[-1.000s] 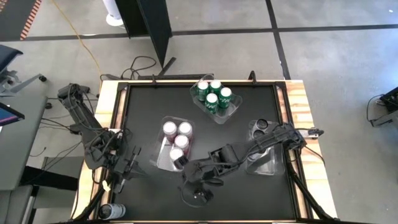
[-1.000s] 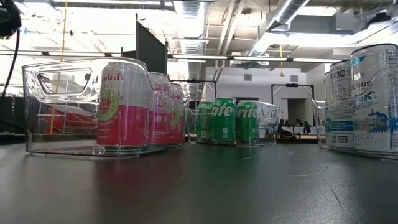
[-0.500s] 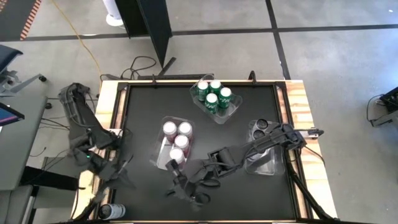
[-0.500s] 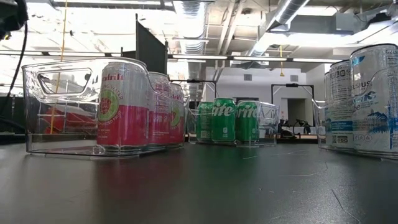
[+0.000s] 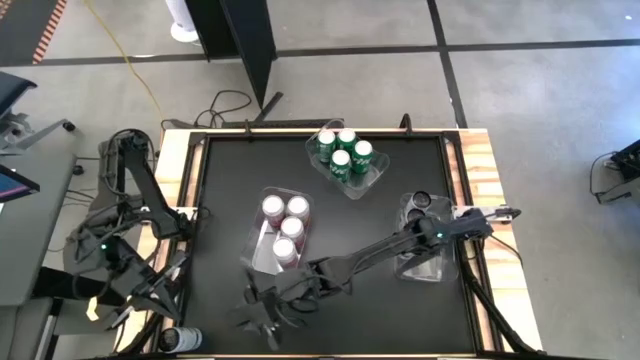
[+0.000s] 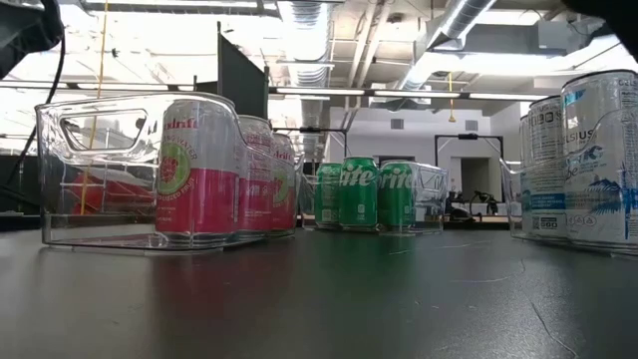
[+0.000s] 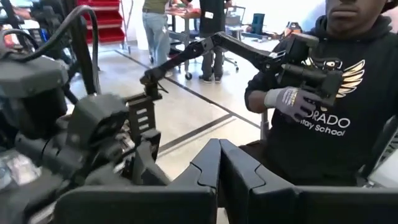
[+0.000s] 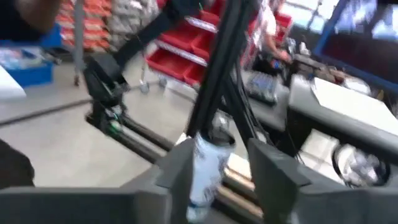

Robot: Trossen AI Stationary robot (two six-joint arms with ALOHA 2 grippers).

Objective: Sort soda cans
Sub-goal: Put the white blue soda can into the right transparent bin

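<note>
The left gripper (image 7: 219, 148) hangs off the table's left edge, its fingers pressed together with nothing between them. Beyond it, the left wrist view shows a person (image 7: 336, 93) in a black hoodie whose print reads "ORADO" and "School". At the near left corner, on the black mat (image 5: 225, 200), one pale can (image 5: 180, 339) sits alone.

Left of centre, a clear bin (image 5: 256, 250) holds four pink cans (image 5: 291, 228), packed touching. In the low view their label begins with pale letters I cannot read for sure.

The right gripper (image 5: 262, 318) hovers over the mat's near edge, just in front of that bin. Its arm stretches across from the right side. In the right wrist view its fingers stand apart, and the pale can shows in the gap. I cannot tell whether they touch it.

At the far edge, a second clear bin (image 5: 375, 178) holds four green cans (image 5: 340, 160) in a tight cluster. The low view shows "ite" and "rit" in white on them.

At the right, a third clear bin (image 5: 435, 272) shows two dark-topped cans (image 5: 420, 201); the right arm covers the rest. In the low view these are silver with blue print too small to read.

Bare mat lies open between the three bins and along the left side.
</note>
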